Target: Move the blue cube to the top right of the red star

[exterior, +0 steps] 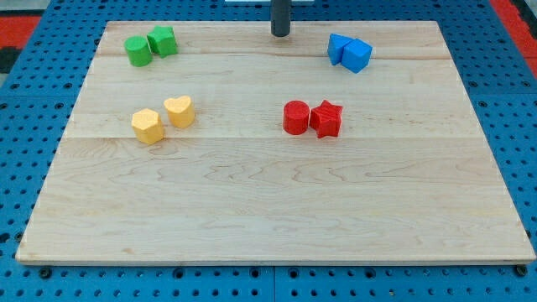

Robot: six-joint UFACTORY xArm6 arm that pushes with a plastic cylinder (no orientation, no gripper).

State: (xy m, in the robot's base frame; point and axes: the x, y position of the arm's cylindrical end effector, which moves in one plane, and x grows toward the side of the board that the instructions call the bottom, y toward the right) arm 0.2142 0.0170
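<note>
The blue cube (pixel 357 55) sits near the view's top right, touching a second blue block (pixel 338 48) on its left. The red star (pixel 326 119) lies right of the board's middle, touching a red cylinder (pixel 296 117) on its left. The blue cube is above and a little right of the red star, well apart from it. My tip (pixel 280 33) rests at the view's top centre, left of the blue blocks and apart from them.
A green cylinder (pixel 138 51) and a green block (pixel 163 40) sit at the top left. A yellow hexagon block (pixel 147 127) and a yellow heart (pixel 179 111) lie at the left. The wooden board (pixel 268 218) ends in blue pegboard (pixel 25 134).
</note>
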